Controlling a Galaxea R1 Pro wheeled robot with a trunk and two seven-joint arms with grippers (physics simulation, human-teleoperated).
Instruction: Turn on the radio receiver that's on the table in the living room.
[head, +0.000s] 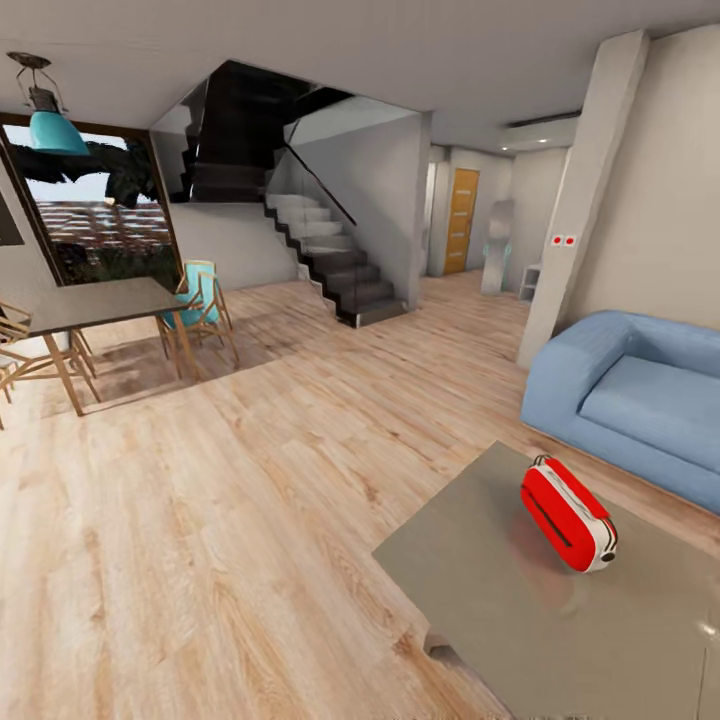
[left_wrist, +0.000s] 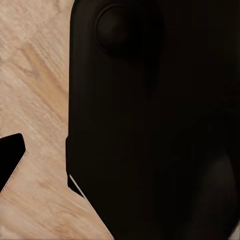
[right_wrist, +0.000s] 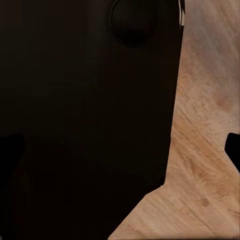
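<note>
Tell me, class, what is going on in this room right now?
Nothing is being handled yet. A red radio sits on a low grey table at the lower right of the head view, in front of a blue sofa. The wrist views show dark robot parts over the wood floor; whether the jaws are open cannot be told. A dining table stands far left.

**Around the Staircase**

A dark staircase (head: 320, 240) with a glass balustrade rises at the back of the room. Left of it stand a grey dining table (head: 95, 305) on wooden legs and a turquoise chair (head: 200, 300), with a teal pendant lamp (head: 50, 120) hanging before a large window (head: 95, 215). Right of the staircase, an orange door (head: 461, 220) closes a short hallway.
</note>
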